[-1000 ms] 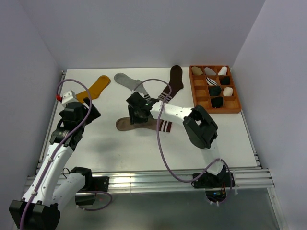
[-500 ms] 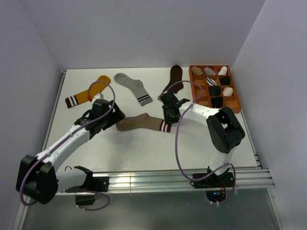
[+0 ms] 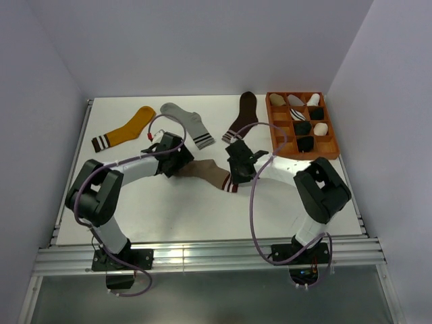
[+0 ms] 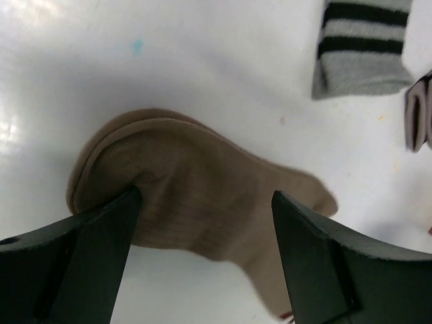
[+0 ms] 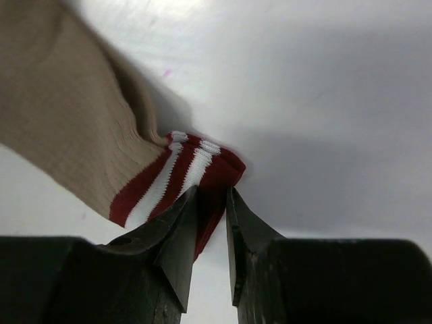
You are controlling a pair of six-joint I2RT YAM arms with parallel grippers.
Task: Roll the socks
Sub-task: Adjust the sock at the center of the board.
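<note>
The taupe sock (image 3: 210, 173) lies flat near the middle of the white counter (image 3: 169, 209), toe to the left and cuff to the right, between the two hands. It is a soft knit, and the fabric looks mostly smooth in both wrist views. The toe (image 4: 101, 169) is rounded and slightly bunched, with a small crease where the fabric is pushed in. The cuff (image 5: 177, 177) is maroon with two white bands and puckers at its corner.

The left hand (image 4: 202, 202) has its fingers wide apart, straddling the toe. The left finger (image 4: 101, 236) touches the toe's edge, while the other stands off the fabric over the foot. The right hand (image 5: 210, 202) has its dark, wedge-shaped fingers almost together, pinching the corner of the maroon cuff, whose edge runs down into the narrow gap between them.

Farther back lie a mustard sock (image 3: 127, 130), a grey sock (image 3: 183, 120) with black-striped cuff, and a dark brown sock (image 3: 244, 113) with pale striped cuff, all limp and flat. An orange-brown compartmented tray (image 3: 307, 157) sits at the back right corner.
</note>
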